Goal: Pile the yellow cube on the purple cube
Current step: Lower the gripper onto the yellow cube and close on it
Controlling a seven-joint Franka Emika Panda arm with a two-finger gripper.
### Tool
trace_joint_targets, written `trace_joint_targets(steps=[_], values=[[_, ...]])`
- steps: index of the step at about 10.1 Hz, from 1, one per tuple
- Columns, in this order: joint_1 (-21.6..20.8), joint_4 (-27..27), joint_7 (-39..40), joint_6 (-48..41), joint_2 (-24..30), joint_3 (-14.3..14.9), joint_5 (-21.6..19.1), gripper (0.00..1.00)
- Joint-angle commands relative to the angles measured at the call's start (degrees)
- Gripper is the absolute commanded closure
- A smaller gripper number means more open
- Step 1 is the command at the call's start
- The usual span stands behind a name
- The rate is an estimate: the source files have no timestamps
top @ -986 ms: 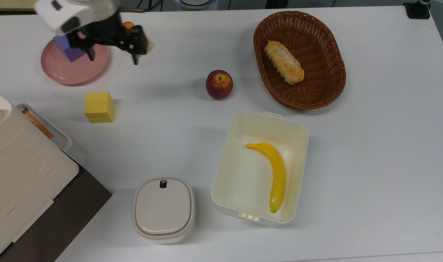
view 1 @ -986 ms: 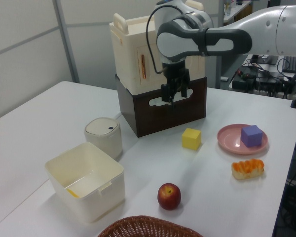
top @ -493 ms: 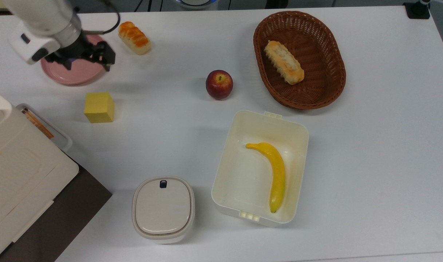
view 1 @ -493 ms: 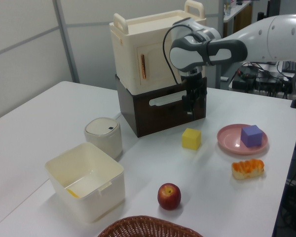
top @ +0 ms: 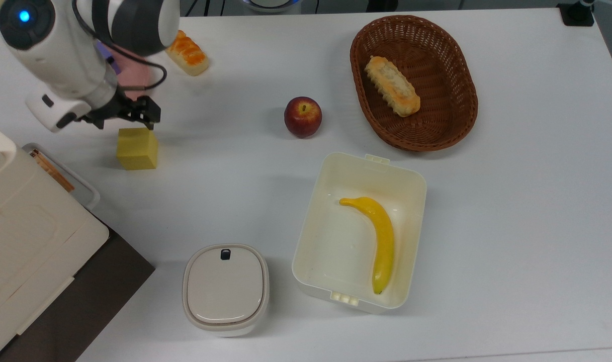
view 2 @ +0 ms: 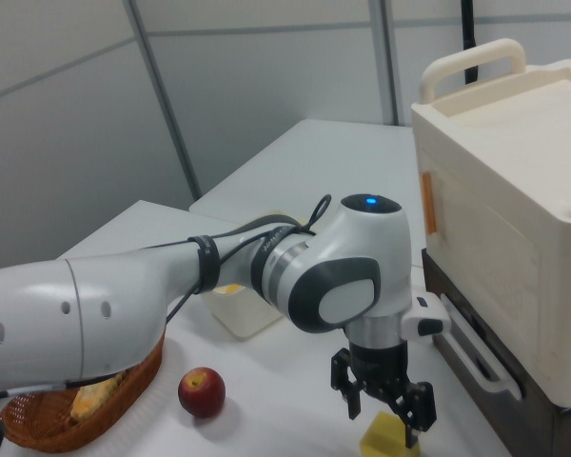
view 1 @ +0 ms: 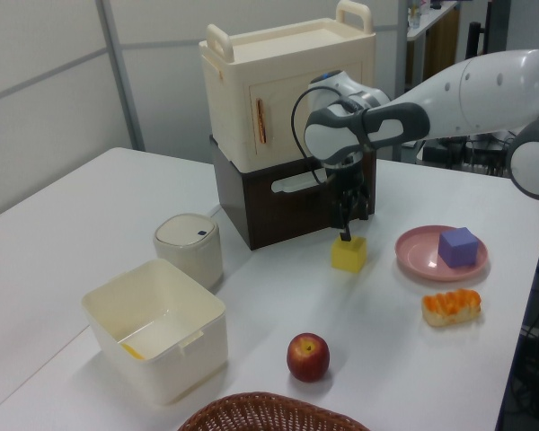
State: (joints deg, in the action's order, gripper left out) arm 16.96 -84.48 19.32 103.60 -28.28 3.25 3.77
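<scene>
Left view: apple [view 1: 308,356] before yellow cube [view 1: 349,253]

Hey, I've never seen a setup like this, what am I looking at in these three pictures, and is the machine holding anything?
This is a white robot arm with a black two-finger claw at its end. The top view looks straight down on a white table; the left view and right view look across it from the sides. The claw is open and holds nothing; it hangs just above the yellow cube. The purple cube sits on a pink plate. Also on the table: an apple, a pastry near the plate, a wicker basket with bread in it, an open cream box holding a banana, a small lidded container, and a cream case stacked on a brown box.
</scene>
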Motion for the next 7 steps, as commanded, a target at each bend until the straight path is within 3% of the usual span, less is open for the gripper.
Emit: trace_joint_targets(steps=[1,3,5,6,7], values=[[-0.79,-0.95,0.28,3.53,-1.68,0.18,-0.25,0.00],[-1.14,-1.74,0.11,5.47,-2.39,0.09,-0.25,0.02],[-1.14,-2.09,0.37,5.47,-2.30,-0.09,-0.08,0.63],[-1.14,-1.92,0.46,5.30,-2.04,-0.09,-0.08,0.82],[-1.14,-1.75,0.37,4.52,-0.73,-0.26,-0.17,0.91]])
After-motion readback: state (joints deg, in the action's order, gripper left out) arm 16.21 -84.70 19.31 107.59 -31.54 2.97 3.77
